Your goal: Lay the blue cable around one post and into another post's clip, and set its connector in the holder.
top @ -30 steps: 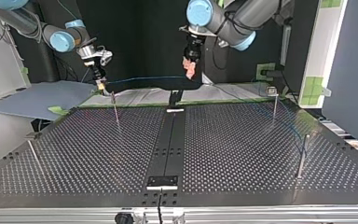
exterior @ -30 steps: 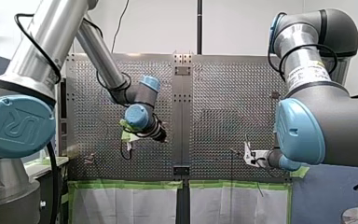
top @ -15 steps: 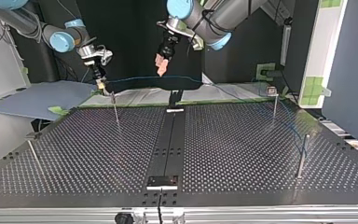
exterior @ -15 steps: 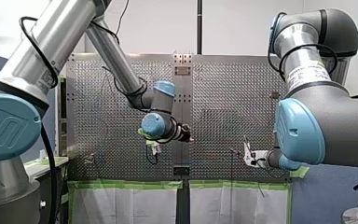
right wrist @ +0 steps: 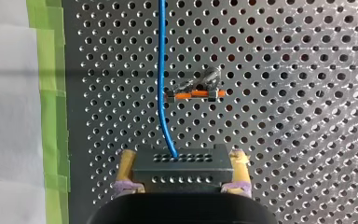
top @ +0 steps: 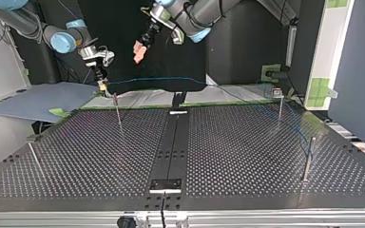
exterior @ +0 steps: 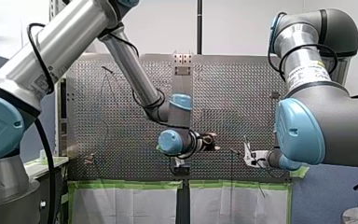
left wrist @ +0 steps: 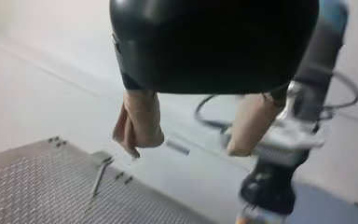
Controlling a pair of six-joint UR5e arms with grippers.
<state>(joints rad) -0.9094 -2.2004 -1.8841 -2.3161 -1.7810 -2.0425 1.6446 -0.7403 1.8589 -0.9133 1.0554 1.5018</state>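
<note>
My right gripper [right wrist: 182,161] holds the black connector [right wrist: 186,173] tight between its yellow pads [right wrist: 127,164]. The blue cable [right wrist: 161,70] comes out of the connector and runs straight ahead over the table [right wrist: 284,56], which is full of little holes. Just ahead of the connector stands a post with an orange clip [right wrist: 193,94]. The cable goes by right next to the clip's end. I cannot tell if they touch.

In the top view, my right gripper [top: 102,81] is at 10 o'clock. From there the cable [top: 171,79] hangs in the air toward 3 o'clock. Then it drops near two thin posts [top: 280,102], one at 3 o'clock and one at 4 o'clock.

My left gripper [top: 139,50] is high up at 11 o'clock, above the cable and well apart from it. Its pale pads [left wrist: 140,119] stand wide apart with nothing between them.

A small black plate [top: 166,184] lies on the table at 6 o'clock.
</note>
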